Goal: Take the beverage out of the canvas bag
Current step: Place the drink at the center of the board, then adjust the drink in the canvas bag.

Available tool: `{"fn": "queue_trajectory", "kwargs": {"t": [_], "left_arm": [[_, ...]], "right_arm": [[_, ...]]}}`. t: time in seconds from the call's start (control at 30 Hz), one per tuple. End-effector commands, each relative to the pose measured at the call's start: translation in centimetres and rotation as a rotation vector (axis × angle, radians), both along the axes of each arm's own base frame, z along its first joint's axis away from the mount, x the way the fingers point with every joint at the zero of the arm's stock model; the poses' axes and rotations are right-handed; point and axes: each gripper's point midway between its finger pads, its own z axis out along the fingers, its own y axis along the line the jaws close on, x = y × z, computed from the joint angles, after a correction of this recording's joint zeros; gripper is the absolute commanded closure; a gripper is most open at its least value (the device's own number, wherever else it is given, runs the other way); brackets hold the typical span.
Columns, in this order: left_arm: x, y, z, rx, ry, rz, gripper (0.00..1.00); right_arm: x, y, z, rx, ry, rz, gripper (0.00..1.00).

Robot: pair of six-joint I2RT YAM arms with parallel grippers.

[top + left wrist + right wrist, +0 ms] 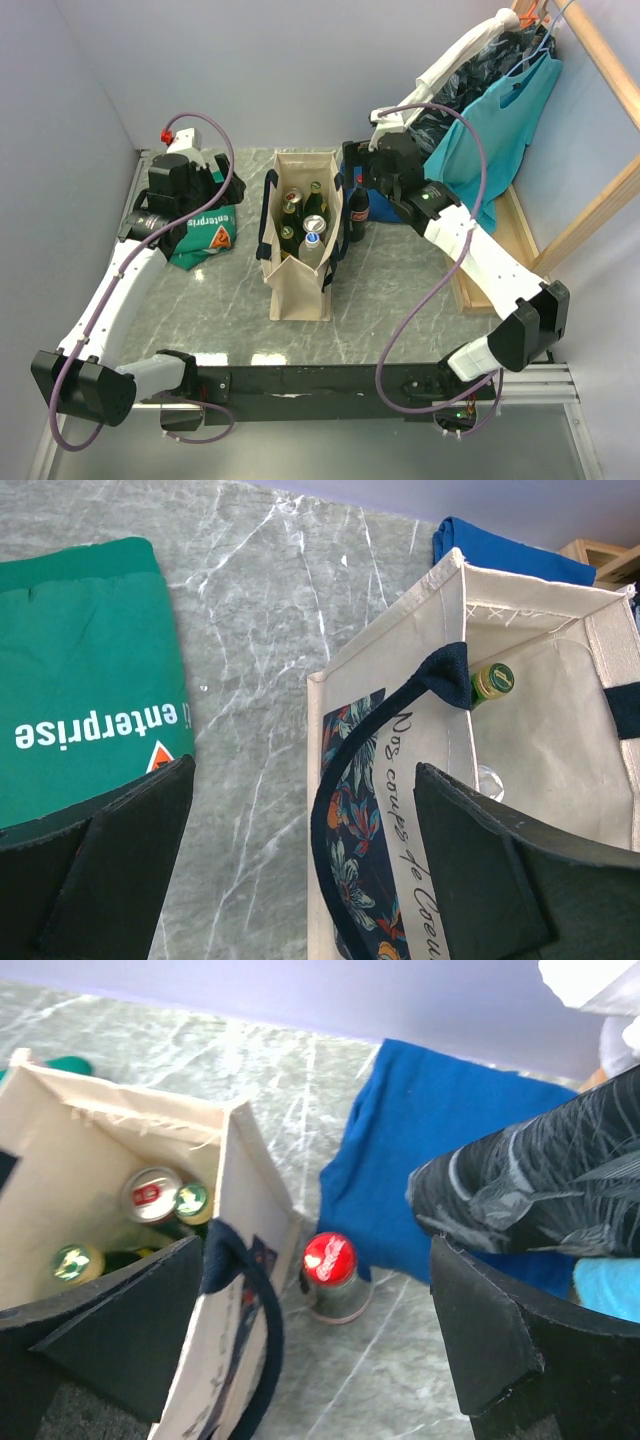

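Top view: the canvas bag [298, 292] stands mid-bench [400, 300], mouth open and bottles inside. The red-capped beverage [358, 212] stands just beside its right wall, toward the far edge. Open marble runs from the bag to the front edge.

Left wrist: my left claw [302, 770] hangs released to the left of the bag. The green T-shirt [80, 680] reads "enterprise", and the bag reads "Nos coups de".

Right wrist: my right claw [318, 1260] is released, with both fingers wide of the beverage's cap.

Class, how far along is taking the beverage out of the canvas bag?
Done: a dark red-capped bottle stands beside the cream canvas bag. In hand: nothing; left hand and right hand are open. Left: green glass bottles and a silver can inside.
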Motion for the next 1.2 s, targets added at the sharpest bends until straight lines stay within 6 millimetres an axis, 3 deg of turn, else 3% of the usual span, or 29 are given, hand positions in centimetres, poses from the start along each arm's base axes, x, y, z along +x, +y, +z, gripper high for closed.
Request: {"fn": "queue_trajectory", "kwargs": {"t": [0.0, 0.13, 0.27, 0.43, 0.63, 0.87, 1.0, 1.17], "left_arm": [[0.1, 0.1, 1.6, -0.023, -0.058, 0.005, 0.04], [0.0, -0.1, 1.6, -0.031, -0.058, -0.005, 0.04], [0.0, -0.1, 1.6, -0.038, -0.055, 0.001, 0.04], [-0.8, -2.6, 2.3, -0.058, -0.069, -0.160, 0.04], [-2.7, -5.5, 2.2, -0.067, -0.038, -0.390, 0.04], [-5.8, -7.2, 0.9, -0.061, -0.022, -0.585, 0.04], [-5.7, -7.2, 0.4, -0.066, -0.001, -0.583, 0.03], [-5.0, -7.4, -0.5, -0.072, 0.035, -0.575, 0.01]], "right_arm": [[-1.8, 0.7, 5.8, 0.137, -0.077, 0.051, 0.00], [-2.7, 2.3, 7.9, 0.225, -0.048, 0.122, 0.00], [-4.6, 6.1, 8.3, 0.265, 0.034, 0.348, 0.00], [-9.1, 10.2, 8.4, 0.318, 0.104, 0.688, 0.00], [-10.8, 11.2, 7.6, 0.308, 0.143, 0.742, 0.00], [-13.0, 12.7, 6.0, 0.218, 0.186, 0.778, 0.00], [-13.2, 13.1, 5.0, 0.186, 0.205, 0.765, 0.00], [-12.8, 12.8, 5.1, 0.194, 0.180, 0.715, 0.00]]}}
